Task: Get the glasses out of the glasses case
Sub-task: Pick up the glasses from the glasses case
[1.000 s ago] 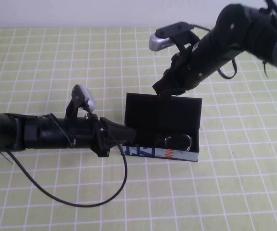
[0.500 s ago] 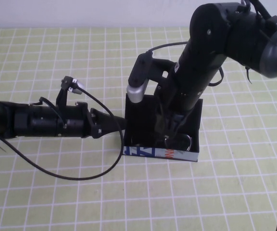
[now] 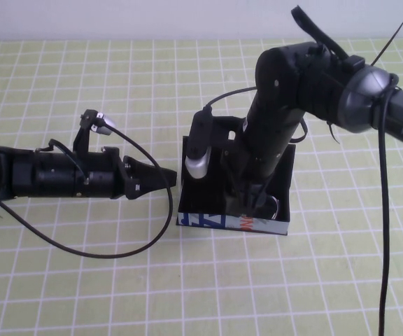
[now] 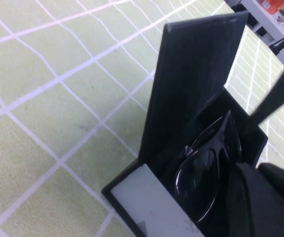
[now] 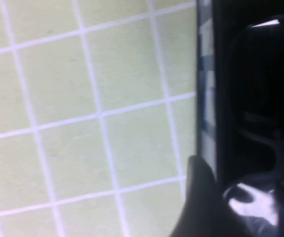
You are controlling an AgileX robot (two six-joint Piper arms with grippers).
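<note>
Reaching deeper since a moment ago, the right gripper (image 3: 249, 203) sits inside the open matte-black glasses case (image 3: 231, 222), over the glasses (image 4: 206, 173); its grip cannot be told. Dark, glossy lenses lie in the case while the left gripper (image 3: 168, 178), pinched closed, hovers beside the case's left wall.

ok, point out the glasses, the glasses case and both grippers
glasses (image 4: 206, 173), left wrist view, dark lens.
glasses case (image 3: 231, 223), high view, printed front side.
left gripper (image 3: 168, 177), high view, fingertips beside the case.
right gripper (image 3: 249, 199), high view, tips inside the case.
</note>
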